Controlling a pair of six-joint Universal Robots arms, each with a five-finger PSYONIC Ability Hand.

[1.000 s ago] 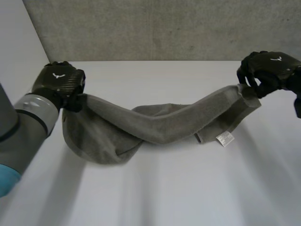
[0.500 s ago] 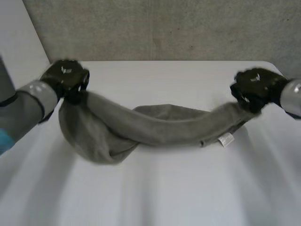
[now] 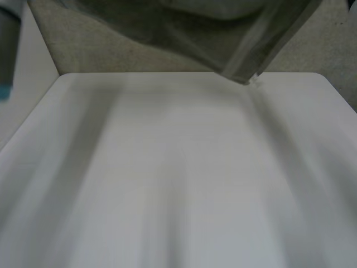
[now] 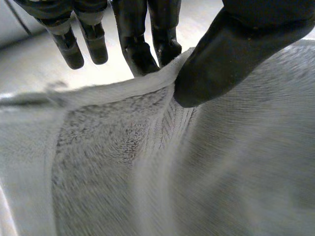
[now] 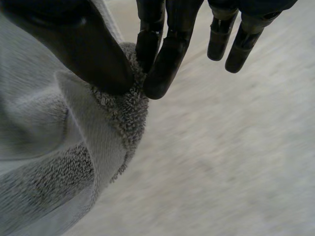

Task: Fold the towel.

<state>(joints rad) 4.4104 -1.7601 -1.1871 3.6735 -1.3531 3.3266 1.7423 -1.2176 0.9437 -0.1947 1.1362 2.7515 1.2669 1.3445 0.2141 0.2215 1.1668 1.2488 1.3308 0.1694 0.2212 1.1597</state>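
Grey terry cloth, the towel (image 3: pixel 223 33) hangs in the air above the far part of the white table (image 3: pixel 178 184), clear of its surface. In the head view we see its lower hem and a small white tag (image 3: pixel 255 80) at the lowest point. We judge that it is held aloft so that its own weight pulls the cloth flat before any fold is laid.

The left hand (image 4: pixel 236 44) pinches the towel at its woven hem. The thumb presses the hem against two fingers (image 4: pixel 138 49) behind it, while the other fingers stand straight and free beside the cloth. Gripping the hem rather than the pile gives a thinner, firmer purchase and a straight edge for alignment.

The right hand (image 5: pixel 83 44) pinches the towel in like manner at what appears to be a corner. The thumb is on one face and two fingers (image 5: pixel 162 69) on the other, with the rest extended and touching nothing. The cloth drops away below the palm.

With each hand on an edge, we take the step in hand to be spreading the towel; no fold is made yet. The next move calls for lowering it flat onto the table with the held edge taut. Both pinches take in little cloth, so a slip at either one is the main risk. The left arm (image 3: pixel 6 50) shows at the side of the head view.
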